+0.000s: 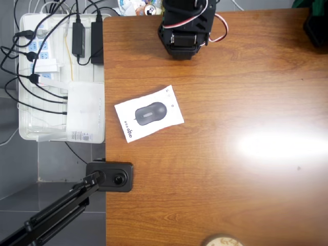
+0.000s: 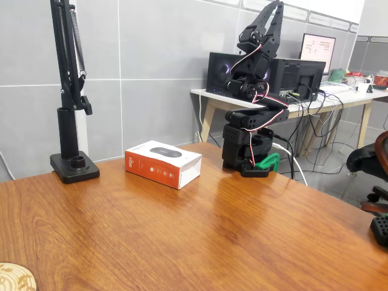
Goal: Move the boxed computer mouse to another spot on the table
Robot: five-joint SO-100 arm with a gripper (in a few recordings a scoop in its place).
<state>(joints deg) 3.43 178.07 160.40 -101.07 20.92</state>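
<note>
While the boxed mouse (image 1: 148, 114) lies untouched on the tabletop (image 1: 230, 179), the claw (image 2: 274, 11) is raised, apparently closed; nothing done yet.

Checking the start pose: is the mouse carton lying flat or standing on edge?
Flat: the white rectangular mouse carton rests on its broad face, pictured side up, orange-red side showing.

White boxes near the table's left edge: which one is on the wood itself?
The boxed computer mouse, with the mouse picture; the cabled white box sits in the tray.

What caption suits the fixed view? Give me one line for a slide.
Black robot arm folded upright behind a boxed mouse lying flat on the wooden table.
</note>
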